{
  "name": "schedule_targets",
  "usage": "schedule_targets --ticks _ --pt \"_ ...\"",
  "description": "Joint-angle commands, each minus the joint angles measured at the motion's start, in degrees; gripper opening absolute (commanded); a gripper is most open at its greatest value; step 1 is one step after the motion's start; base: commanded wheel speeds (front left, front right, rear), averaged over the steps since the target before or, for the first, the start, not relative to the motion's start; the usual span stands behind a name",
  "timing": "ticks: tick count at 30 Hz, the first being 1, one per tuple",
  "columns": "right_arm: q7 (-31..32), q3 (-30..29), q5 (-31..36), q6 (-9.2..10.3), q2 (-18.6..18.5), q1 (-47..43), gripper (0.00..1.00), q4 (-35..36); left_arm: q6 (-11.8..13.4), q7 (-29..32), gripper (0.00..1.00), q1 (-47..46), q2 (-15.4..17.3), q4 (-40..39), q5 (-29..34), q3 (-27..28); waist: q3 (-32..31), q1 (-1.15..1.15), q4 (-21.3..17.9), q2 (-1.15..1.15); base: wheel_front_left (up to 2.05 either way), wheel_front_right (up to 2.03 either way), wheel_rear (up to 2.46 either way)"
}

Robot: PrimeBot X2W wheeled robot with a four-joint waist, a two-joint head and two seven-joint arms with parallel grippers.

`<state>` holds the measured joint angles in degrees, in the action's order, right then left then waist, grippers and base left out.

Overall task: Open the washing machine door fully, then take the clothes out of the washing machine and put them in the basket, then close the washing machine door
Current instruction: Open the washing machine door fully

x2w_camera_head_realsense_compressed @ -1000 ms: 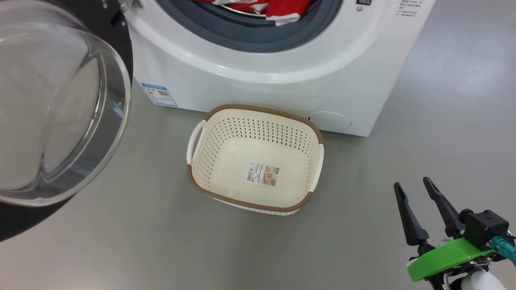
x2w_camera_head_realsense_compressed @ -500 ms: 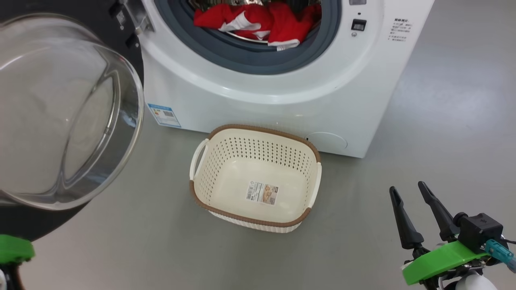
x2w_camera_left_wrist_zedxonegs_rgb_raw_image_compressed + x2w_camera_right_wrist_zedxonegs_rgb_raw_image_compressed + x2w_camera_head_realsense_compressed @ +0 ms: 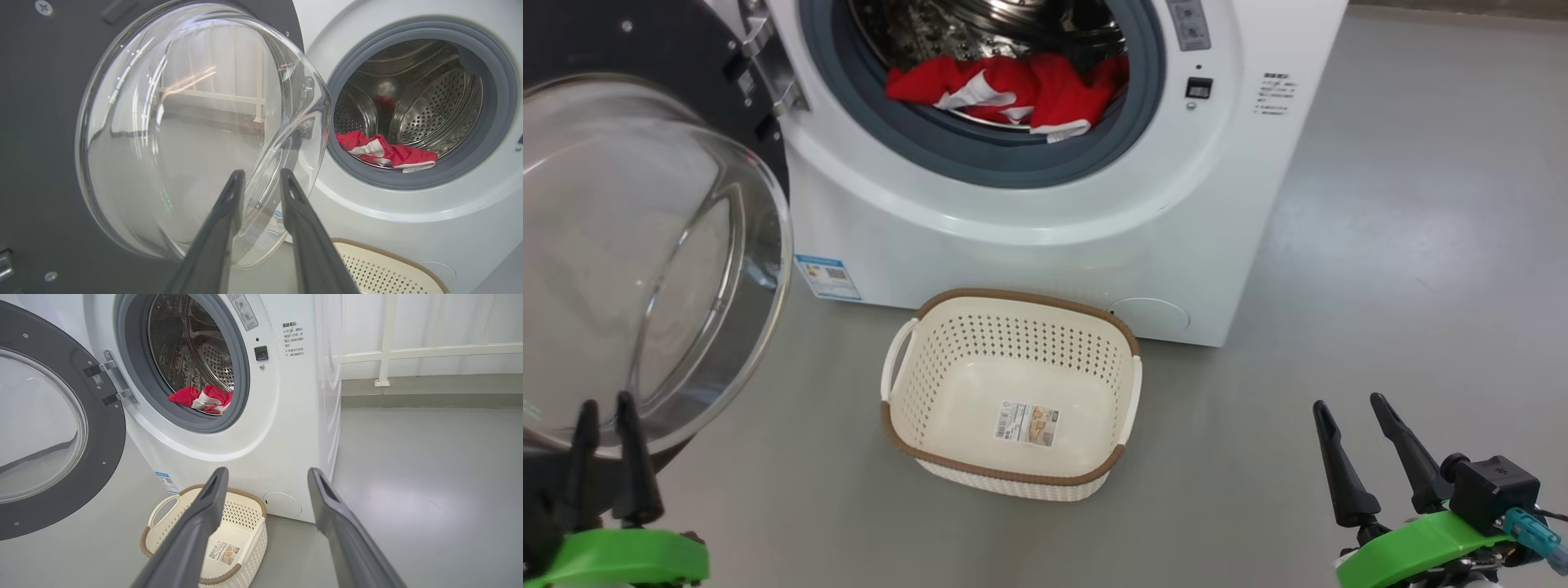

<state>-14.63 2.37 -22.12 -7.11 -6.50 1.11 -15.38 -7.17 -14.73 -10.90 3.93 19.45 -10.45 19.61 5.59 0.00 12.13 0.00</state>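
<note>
The washing machine (image 3: pixel 1045 237) stands on the grey floor (image 3: pixel 1380 245) with its washing machine door (image 3: pixel 637 245) swung wide open to the robot's left, hanging from the hinge at the left side of the opening, its clear glass bowl bulging toward the head camera. The clothes (image 3: pixel 1013 86) lie inside the steel drum (image 3: pixel 429 98), heaped low at the front of it, with one white-trimmed edge resting on the grey gasket (image 3: pixel 1013 163). The basket (image 3: pixel 1005 475) sits on the floor just in front of the washer's lower front edge, below the opening and apart from both arms; nothing lies in it but the paper label (image 3: pixel 1027 423) on its bottom. The left gripper (image 3: pixel 605 402) hangs at the lower left of the head view, close in front of the door's glass, its jaws a narrow gap apart and holding nothing. The right gripper (image 3: pixel 1348 403) hangs at the lower right over bare floor, well apart from the basket and the washer, its jaws spread wider and likewise empty.
</note>
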Motion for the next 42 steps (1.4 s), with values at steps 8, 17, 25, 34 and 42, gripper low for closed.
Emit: schedule_targets --ticks 8,17,25,34,42 --pt "-0.37 0.04 0.28 -0.37 0.22 -0.98 1.00 1.54 -0.32 -0.27 1.00 3.53 0.88 -5.55 -2.33 -2.96 -1.41 0.00 -4.72 0.00 0.00 0.00 0.00" --pt "-0.37 -1.35 -0.07 -0.37 0.42 -1.08 1.00 2.01 -0.32 -0.27 1.00 6.42 0.83 -8.66 -2.74 -8.04 -1.25 0.00 -8.77 0.00 0.00 0.00 0.00" --pt "-0.37 -2.28 -0.25 -0.37 0.44 -0.87 1.00 2.46 -0.32 -0.27 1.00 7.55 0.31 -9.89 -2.43 -11.50 -0.93 0.00 -11.79 0.00 0.00 0.00 0.00" --pt "-0.37 -3.04 -0.45 -0.37 0.56 -0.51 1.00 3.20 -0.32 -0.27 1.00 8.97 0.64 -11.25 -3.87 -14.47 -0.95 0.00 -14.01 0.00 0.00 0.00 0.00" --pt "-0.37 -3.96 -0.37 -0.37 0.64 -0.67 1.00 3.64 -0.32 -0.27 1.00 9.96 0.97 -11.88 -4.57 -16.51 -1.02 0.00 -15.54 0.00 0.00 0.00 0.00"
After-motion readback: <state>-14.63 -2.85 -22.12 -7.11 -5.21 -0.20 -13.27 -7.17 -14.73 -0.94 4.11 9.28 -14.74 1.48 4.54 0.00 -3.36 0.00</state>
